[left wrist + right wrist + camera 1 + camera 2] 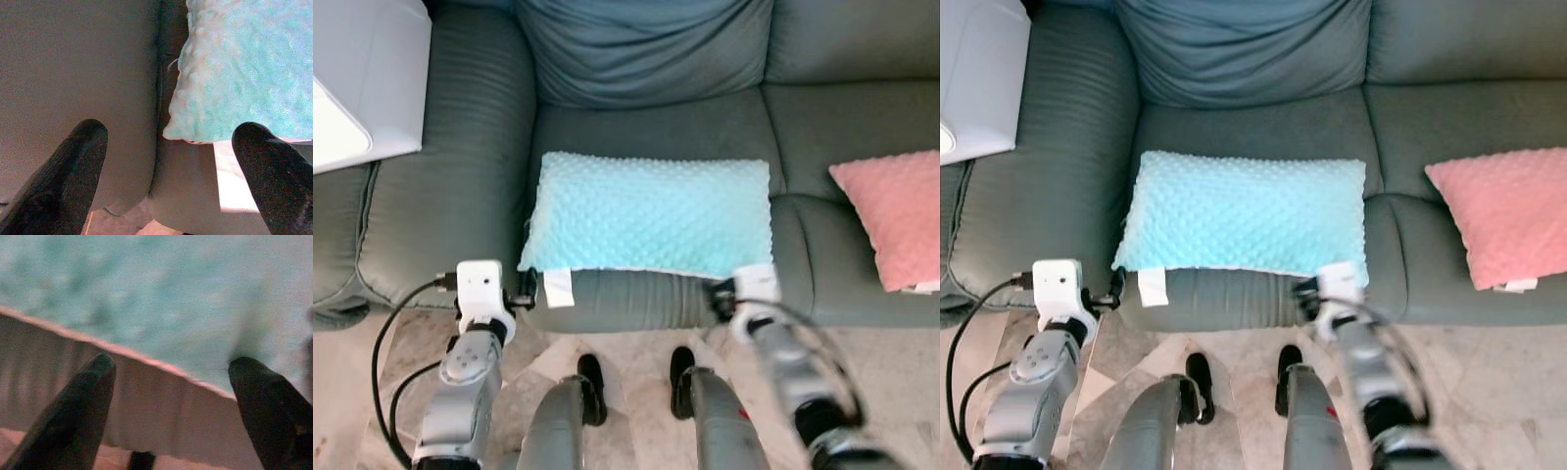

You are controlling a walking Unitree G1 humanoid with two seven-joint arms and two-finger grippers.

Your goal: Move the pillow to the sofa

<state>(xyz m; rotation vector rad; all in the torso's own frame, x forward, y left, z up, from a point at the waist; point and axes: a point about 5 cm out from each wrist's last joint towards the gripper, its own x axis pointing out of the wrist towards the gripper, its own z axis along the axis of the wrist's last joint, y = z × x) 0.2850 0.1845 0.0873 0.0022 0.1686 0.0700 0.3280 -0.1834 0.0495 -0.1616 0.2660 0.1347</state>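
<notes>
A light blue dotted pillow (651,213) lies flat on the grey sofa's (460,186) seat cushion, its white tag (557,287) hanging over the front edge. My left gripper (168,161) is open just off the pillow's front left corner (195,128), touching nothing. My right gripper (168,382) is open too, just off the pillow's front right corner (161,308), and that arm (783,357) is blurred. Both grippers are held in the air above the sofa's front edge.
A pink pillow (893,212) lies on the sofa seat to the right. A white object (362,78) rests on the left armrest. A blue back cushion (646,44) stands behind the pillow. My legs and black feet (592,387) stand on the tiled floor.
</notes>
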